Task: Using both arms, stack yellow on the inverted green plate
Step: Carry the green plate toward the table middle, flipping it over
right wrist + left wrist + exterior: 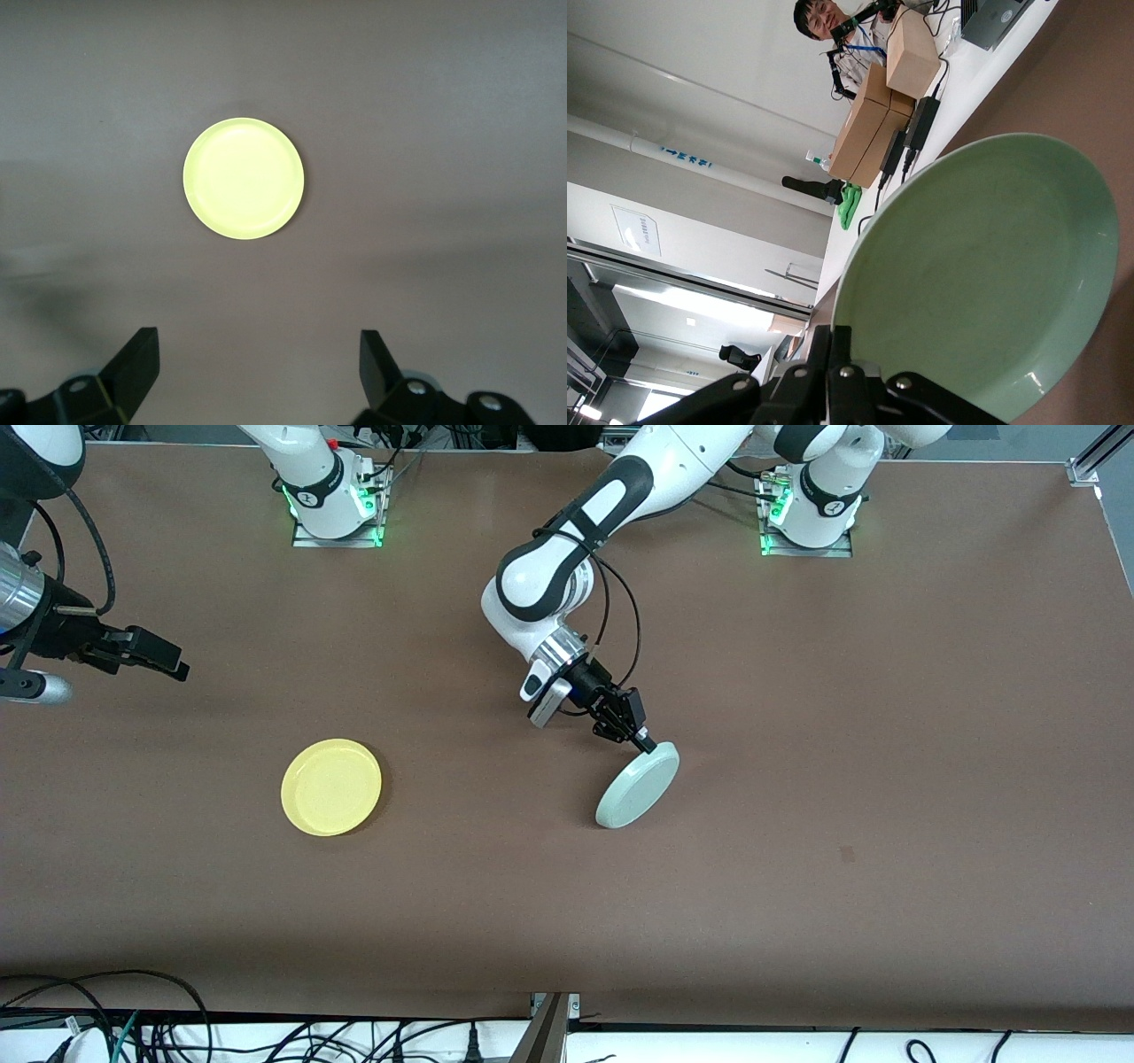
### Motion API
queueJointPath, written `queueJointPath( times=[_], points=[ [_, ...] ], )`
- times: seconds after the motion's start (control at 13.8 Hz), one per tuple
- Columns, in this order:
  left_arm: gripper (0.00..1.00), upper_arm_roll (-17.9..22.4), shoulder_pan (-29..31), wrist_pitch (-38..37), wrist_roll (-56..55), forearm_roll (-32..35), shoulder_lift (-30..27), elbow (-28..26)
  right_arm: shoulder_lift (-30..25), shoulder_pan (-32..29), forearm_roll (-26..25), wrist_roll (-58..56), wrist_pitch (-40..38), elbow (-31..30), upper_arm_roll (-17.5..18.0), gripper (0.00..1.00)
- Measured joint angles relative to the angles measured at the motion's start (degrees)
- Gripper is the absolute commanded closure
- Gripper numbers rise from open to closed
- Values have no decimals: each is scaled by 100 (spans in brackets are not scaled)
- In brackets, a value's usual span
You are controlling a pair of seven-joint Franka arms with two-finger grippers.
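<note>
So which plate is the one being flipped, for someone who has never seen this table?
On the brown table, follow the left arm down to the left gripper, its jaws shut on a plate's rim. That is the green plate, tilted up on its edge, toward the left arm's end of the table. The yellow plate lies flat and untouched.

The left hand is cut off at the left wrist view's edge, but its fingertips show.
</note>
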Motion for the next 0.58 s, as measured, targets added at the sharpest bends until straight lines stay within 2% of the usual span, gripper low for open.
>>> queueJointPath(
  times=[0.22,0.29,0.36,0.43,0.51,0.58],
  points=[
    [100,-20,-2,3,-3,-4,61,73,4,0,0,0,0,0,0,0],
    [94,-44,-5,5,-10,-37,86,93,5,0,0,0,0,0,0,0],
    [78,-59,-12,6,-13,-89,108,126,6,0,0,0,0,0,0,0],
    [68,-71,-18,16,-13,-139,117,162,7,0,0,0,0,0,0,0],
    [63,-88,-22,59,-13,-262,118,202,7,0,0,0,-3,0,0,0],
    [53,-101,-26,169,-13,-438,121,246,7,0,0,0,-3,0,0,0]
  ],
)
